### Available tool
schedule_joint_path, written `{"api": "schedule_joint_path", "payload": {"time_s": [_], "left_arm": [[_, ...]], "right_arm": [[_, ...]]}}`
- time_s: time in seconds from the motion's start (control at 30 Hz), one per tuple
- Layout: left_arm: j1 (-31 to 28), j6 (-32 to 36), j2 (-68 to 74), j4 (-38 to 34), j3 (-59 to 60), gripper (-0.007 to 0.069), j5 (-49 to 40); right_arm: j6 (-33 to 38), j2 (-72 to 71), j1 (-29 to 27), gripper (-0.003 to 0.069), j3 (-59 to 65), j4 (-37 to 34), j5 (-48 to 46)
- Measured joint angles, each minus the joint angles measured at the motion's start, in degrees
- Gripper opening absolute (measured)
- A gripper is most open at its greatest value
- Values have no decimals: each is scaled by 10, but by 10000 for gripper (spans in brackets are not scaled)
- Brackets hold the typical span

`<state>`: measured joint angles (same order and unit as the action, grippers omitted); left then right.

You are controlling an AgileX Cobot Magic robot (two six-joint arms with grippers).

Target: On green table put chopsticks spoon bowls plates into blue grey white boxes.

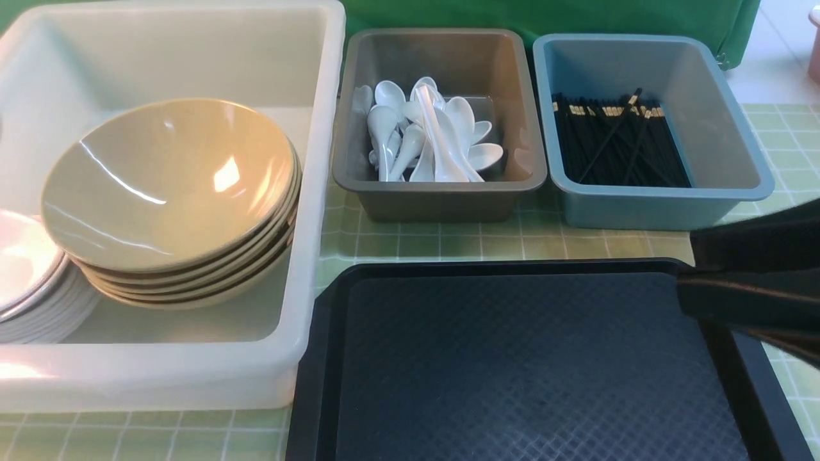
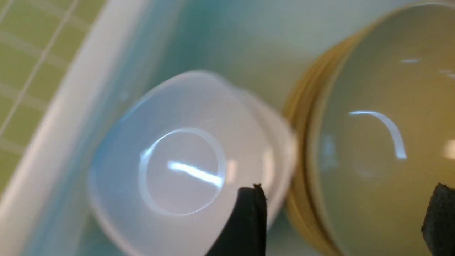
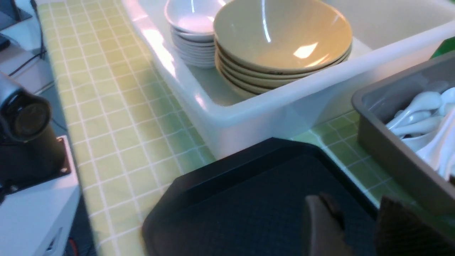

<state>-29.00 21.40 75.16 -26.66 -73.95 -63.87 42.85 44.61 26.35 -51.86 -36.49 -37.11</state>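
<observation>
L pincer [image 2: 341, 213] apart over white plates [image 2: 185, 160] (wrist view only); R pincer [image 3: 355, 227] apart, nothing held.

Front view forward over 3 boxes; left wrist view close above white box [image 2: 53, 117], shared with right wrist view.

glossy tan bowls [image 1: 170, 186] in a smooth translucent plastic white box [image 1: 314, 211]; matt textured black tray [image 1: 525, 365].
</observation>
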Motion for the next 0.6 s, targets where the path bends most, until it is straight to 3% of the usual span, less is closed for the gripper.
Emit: {"api": "schedule_joint_path", "payload": {"time_s": [0.1,0.17,0.2,0.3,0.4,0.43,0.47,0.53,0.57,0.6], "left_arm": [[60,40,-24,-43,-3,557,-12],[142,71,-35,-70,-3,499,-32],[156,74,-36,-71,-3,495,-35],[291,98,-36,-69,-3,384,-49],[359,108,-36,-65,-3,293,-56],[405,110,-36,-59,-3,229,-63],[415,110,-36,-59,-2,220,-63],[463,110,-40,-50,12,93,-65],[467,110,-41,-50,12,93,-65],[494,110,-51,-50,34,32,-56]], "right_arm": [[2,2,0,236,0,17,23],[1,7,0,236,0,41,45],[1,7,0,236,0,41,46],[-23,12,0,236,0,87,52],[-58,14,0,236,0,130,51],[-118,15,0,236,0,191,47],[-126,15,0,236,0,191,46],[-267,13,0,236,0,309,17],[-290,12,0,236,0,318,10],[-374,6,0,236,3,379,-18]]}}
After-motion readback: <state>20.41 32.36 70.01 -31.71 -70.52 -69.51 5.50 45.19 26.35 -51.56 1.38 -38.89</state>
